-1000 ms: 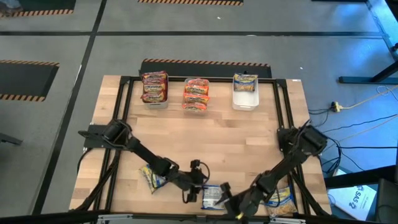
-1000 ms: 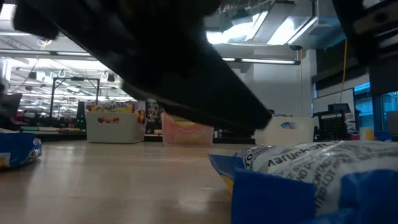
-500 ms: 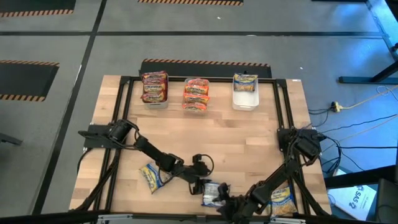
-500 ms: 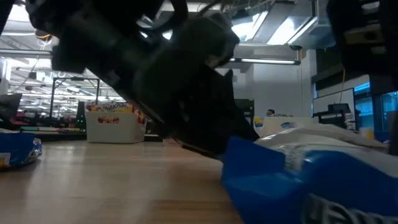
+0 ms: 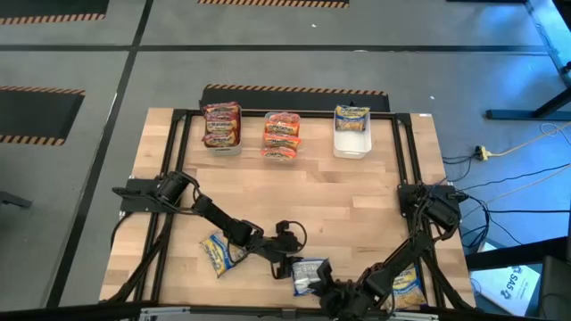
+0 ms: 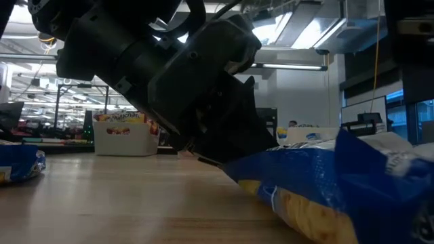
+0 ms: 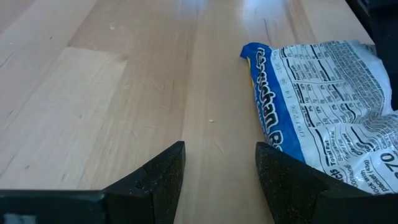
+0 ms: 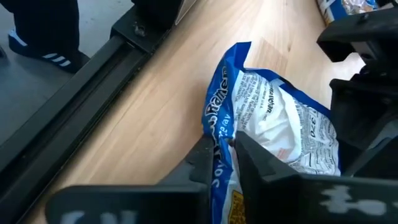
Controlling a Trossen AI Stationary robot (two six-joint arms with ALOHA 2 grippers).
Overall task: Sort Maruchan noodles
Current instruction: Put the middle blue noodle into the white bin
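Since the earlier frame, the right gripper (image 8: 225,163) has come down and is closing on the blue packet (image 8: 273,127) edge; left gripper (image 7: 219,180) spread beside it.

Floor (image 5: 294,62): grey, crossed by dark lines; black-and-orange hazard stripes (image 5: 294,89) at 12 o'clock of the table, more at 9 and 11 o'clock.
Table (image 5: 303,192): pale wood planks, edged by a black metal frame (image 5: 178,143).
Cables (image 5: 517,178): loose on the floor at 3 o'clock, with a yellow plug (image 5: 482,153).
Ceiling (image 6: 298,30): long bright light panels.
Far room (image 6: 47,102): rows of lit racks and equipment.
Monitors (image 6: 363,132): dark screens at 3 o'clock in the low view.
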